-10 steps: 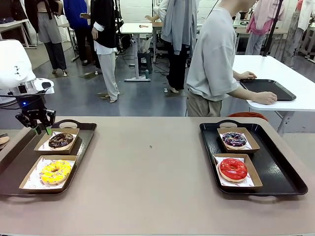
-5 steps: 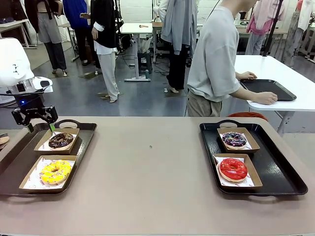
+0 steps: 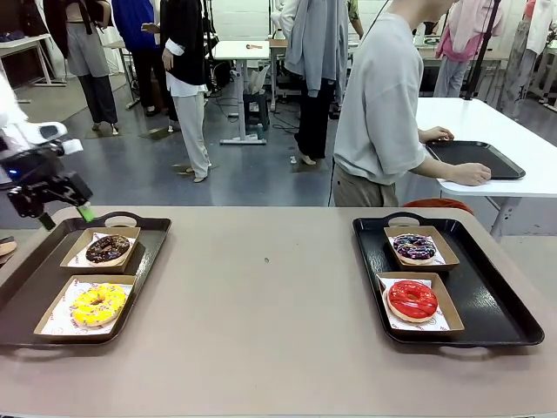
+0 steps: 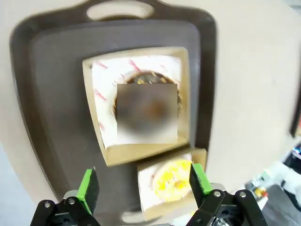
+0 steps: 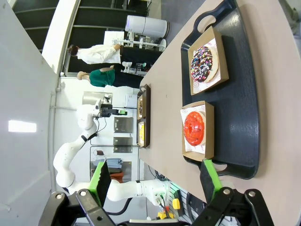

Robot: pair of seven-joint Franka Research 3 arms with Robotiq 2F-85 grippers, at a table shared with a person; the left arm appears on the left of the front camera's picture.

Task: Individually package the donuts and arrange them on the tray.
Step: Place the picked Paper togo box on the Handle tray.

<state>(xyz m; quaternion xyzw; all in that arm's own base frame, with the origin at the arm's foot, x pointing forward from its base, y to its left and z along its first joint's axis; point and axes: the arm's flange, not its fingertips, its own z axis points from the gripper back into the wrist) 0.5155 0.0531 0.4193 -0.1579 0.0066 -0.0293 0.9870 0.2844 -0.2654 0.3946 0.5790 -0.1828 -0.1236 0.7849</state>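
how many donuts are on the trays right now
4, each in its own paper box. Left tray: chocolate sprinkled donut at the far end, yellow donut nearer. Right tray: purple-white iced donut far, red donut near. None looks hidden.

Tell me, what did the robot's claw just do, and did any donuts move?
The left claw lifted up and away from the brown sprinkled donut, swinging toward the table's left edge, and its fingers spread wider. It let go; it holds nothing now. No donut moved: the brown one and the yellow donut sit in their paper boats on the left tray, the purple donut and red donut on the right tray.
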